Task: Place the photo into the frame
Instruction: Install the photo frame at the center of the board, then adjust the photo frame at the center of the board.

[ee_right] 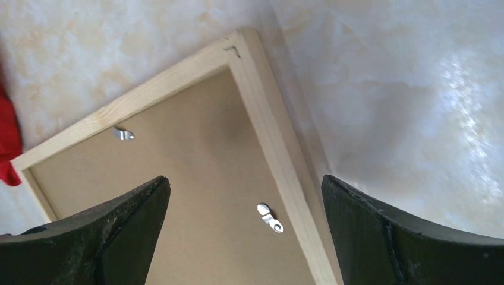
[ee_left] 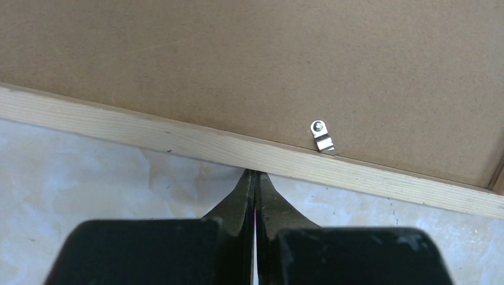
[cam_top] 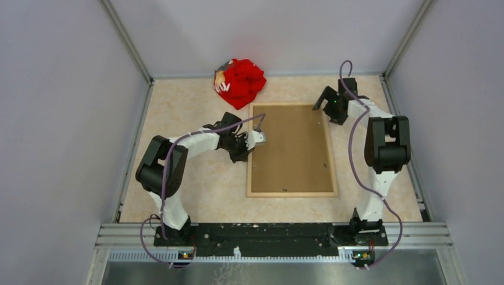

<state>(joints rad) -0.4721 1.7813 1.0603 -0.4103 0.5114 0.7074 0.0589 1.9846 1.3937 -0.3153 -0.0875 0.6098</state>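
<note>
The light-wood frame [cam_top: 291,193] lies face down in the middle of the table with the plain brown backing board [cam_top: 291,148] inside it. The photo is not visible in any view. My left gripper [cam_top: 257,138] is shut and empty. In the left wrist view its tips [ee_left: 257,173] touch the outer side of the frame's left moulding [ee_left: 148,133], near a small metal clip [ee_left: 322,135]. My right gripper [cam_top: 328,110] is open and hovers over the frame's far right corner. In the right wrist view the gripper [ee_right: 245,181] straddles the moulding [ee_right: 273,136] and a clip [ee_right: 270,217].
A crumpled red cloth [cam_top: 239,82] lies at the back of the table, just beyond the frame's far left corner. Its edge shows in the right wrist view [ee_right: 7,136]. Grey walls close in the table on three sides.
</note>
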